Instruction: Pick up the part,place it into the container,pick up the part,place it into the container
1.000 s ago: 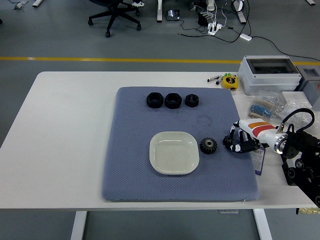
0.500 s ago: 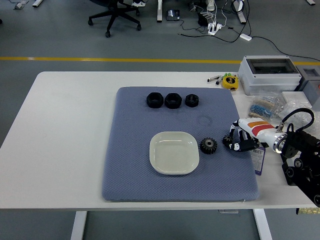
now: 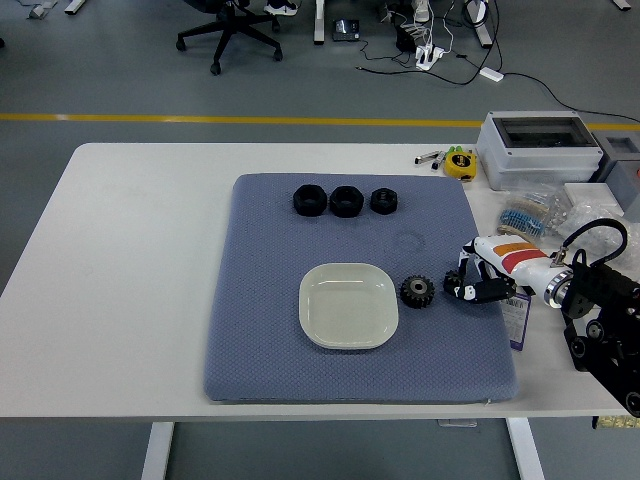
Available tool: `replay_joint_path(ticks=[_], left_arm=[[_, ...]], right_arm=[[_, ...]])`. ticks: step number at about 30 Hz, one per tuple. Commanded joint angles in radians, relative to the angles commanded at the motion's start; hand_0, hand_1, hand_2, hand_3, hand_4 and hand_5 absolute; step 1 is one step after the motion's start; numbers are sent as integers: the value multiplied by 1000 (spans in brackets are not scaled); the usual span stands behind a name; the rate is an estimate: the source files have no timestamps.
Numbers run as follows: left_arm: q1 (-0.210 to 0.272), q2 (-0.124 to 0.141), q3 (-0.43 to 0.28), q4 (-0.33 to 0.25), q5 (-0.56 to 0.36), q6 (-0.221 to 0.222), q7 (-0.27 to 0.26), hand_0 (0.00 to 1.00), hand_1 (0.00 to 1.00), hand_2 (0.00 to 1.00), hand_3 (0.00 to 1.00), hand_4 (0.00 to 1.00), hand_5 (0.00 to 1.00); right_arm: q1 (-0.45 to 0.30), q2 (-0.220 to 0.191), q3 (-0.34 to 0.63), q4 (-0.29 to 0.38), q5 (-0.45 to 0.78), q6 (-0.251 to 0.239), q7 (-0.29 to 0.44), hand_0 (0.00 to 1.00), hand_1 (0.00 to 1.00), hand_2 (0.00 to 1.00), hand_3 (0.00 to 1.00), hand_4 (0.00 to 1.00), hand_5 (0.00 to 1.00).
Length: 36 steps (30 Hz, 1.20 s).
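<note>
Only the right robot hand [image 3: 468, 284] shows, reaching in from the right edge over the blue-grey mat [image 3: 260, 340]; its dark fingers [image 3: 456, 291] are closed on a small black gear, though how far apart they stand is hard to read against the black links. Just to their left, apart from them, another black toothed gear [image 3: 417, 291] lies flat on the mat. Beside the gear, further left, sits a shallow cream dish [image 3: 348, 305] with rounded corners, nothing in it. Along the mat's far part three more black parts [image 3: 345, 201] stand in a row, their shapes too small to tell apart well. The white bench [image 3: 130, 250] carries the mat. At its right side a grey box with a clear lid [image 3: 538, 148], a yellow tape measure [image 3: 460, 163] and crumpled clear bags [image 3: 535, 212] crowd together, partly cut off by the picture's edge and partly hidden behind the arm.
</note>
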Motion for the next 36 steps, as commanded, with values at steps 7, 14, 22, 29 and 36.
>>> replay_joint_path(ticks=[7, 14, 22, 29, 36], left_arm=[[0, 0, -2, 0, 3, 0, 0, 683, 639, 648, 552, 616, 583], [0, 1, -2, 0, 6, -1, 1, 683, 639, 647, 552, 616, 582], [-2, 1, 0, 0, 4, -2, 0, 683, 639, 647, 551, 617, 583], [-1, 2, -5, 1, 10, -2, 1, 682, 639, 647, 552, 617, 582], [-1, 2, -4, 1, 9, -1, 1, 683, 638, 648, 552, 616, 580]], right_arm=[[-3, -1, 3, 3, 1, -3, 0, 2, 2, 121, 234, 793, 487], [-7, -6, 15, 18, 6, -8, 3, 2, 2, 106, 229, 775, 488], [-11, -16, 47, 75, 0, -11, 1, 2, 2, 103, 224, 774, 488], [-18, -12, 62, 188, 10, -23, -1, 2, 2, 102, 224, 777, 487], [-22, -6, 57, 227, 20, -54, -10, 2, 2, 112, 251, 796, 468]])
